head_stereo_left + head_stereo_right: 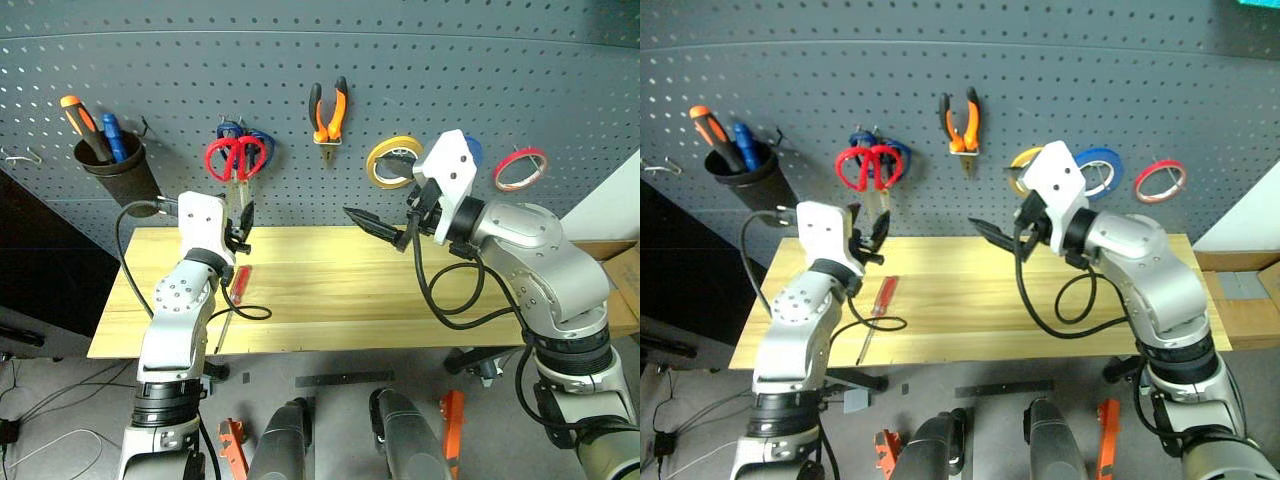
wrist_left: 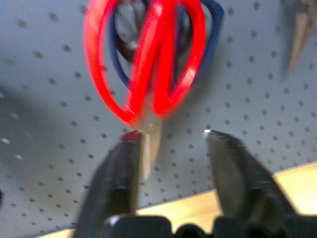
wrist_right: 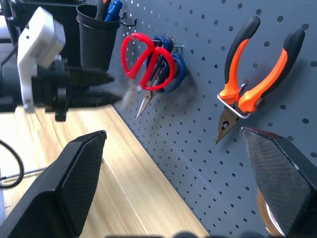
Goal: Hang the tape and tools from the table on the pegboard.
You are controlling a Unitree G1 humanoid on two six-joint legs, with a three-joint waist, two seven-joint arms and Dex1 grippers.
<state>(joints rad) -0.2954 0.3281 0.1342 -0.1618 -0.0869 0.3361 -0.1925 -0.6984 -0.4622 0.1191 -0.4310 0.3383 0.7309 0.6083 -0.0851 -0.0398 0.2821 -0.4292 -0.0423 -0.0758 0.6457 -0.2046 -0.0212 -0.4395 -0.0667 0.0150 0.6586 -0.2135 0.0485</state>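
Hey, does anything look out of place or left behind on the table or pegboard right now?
One thing: the slim red-handled screwdriver lies flat on the pale wooden table, not hung. The red-handled scissors, orange-and-black pliers and thin red tape roll hang on the grey-blue pegboard.

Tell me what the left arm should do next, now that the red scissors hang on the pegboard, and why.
Probably draw the left claw back from the red-handled steel-bladed scissors, then lower it to the slim red-handled screwdriver. The scissors hang on the dark grey-blue pegboard with the claw's fingers open around the blade tips, and the screwdriver lies on the pale wooden table.
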